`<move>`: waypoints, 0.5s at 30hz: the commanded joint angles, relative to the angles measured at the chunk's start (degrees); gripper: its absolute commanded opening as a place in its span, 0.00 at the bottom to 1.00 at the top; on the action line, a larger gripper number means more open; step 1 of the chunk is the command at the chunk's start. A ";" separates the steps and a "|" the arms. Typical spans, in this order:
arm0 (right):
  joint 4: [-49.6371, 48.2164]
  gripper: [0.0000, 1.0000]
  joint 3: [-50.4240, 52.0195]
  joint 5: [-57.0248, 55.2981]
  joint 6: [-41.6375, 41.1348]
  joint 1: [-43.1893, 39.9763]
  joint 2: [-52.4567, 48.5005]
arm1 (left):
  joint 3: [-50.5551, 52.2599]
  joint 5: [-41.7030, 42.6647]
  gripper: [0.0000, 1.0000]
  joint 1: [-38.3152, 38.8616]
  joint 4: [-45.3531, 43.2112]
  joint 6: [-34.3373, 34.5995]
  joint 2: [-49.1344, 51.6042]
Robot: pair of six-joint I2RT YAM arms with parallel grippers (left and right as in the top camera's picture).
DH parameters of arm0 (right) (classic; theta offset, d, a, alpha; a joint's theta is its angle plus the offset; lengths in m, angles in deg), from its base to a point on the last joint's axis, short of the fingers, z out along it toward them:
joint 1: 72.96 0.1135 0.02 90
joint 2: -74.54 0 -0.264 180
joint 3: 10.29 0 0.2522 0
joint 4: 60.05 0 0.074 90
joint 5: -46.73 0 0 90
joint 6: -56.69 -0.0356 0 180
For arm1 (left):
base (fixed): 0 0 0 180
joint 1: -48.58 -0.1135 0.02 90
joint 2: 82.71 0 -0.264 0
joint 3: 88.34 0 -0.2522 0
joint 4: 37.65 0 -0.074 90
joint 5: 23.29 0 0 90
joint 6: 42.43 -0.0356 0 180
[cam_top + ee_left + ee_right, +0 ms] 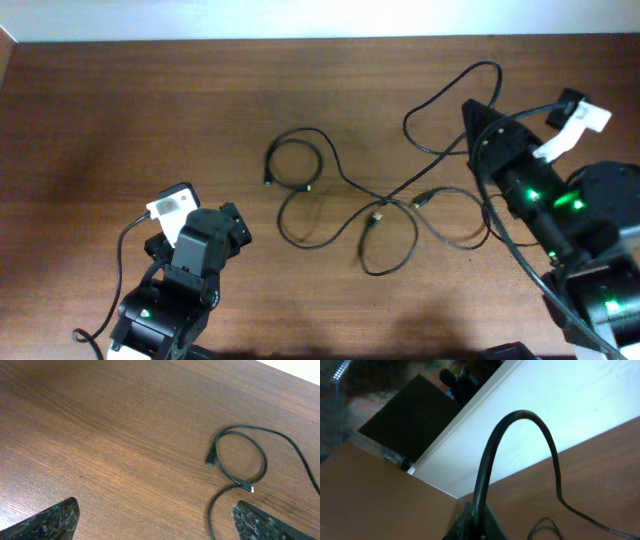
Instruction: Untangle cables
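The thin black flexible cables (345, 185) lie in the middle of the brown wood-grain worktop (120, 110), and the untangling looks only partly done. One small round loop (295, 162) sits fairly clear on the left arm's side. Several strands cross at a knot (381, 212) near the centre, and a second loop (392, 250) hangs off it toward the near edge.

The right tool (471, 522) is clenched on one strand, which arches up out of its closed fingers. From above, that strand bows widely toward the far edge before running back to the crossing. The left tool (155, 522) is released, jaws wide, over bare wood short of the small loop, grasping nothing.

What is left, as I judge it, is drawing the crossed strands apart and laying each out alone. The worktop is broad and bare on the left arm's side. The far edge lies close behind the right tool, so there is little room for a pull that way.
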 commanded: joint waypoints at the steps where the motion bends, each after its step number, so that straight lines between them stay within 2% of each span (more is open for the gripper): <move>1: 6.82 0.04 -4.66 -0.02 -4.57 -0.46 -0.42 | -0.20 -0.59 0.99 0.11 0.07 -0.68 -0.20; 8: 32.30 0.04 -4.90 2.49 -3.56 -0.35 -0.48 | -0.20 -0.59 0.99 0.11 0.07 -0.70 -0.20; 15: 41.81 0.04 -4.90 9.97 0.63 -0.35 -0.48 | -0.20 -0.59 0.99 0.11 0.07 -0.70 -0.20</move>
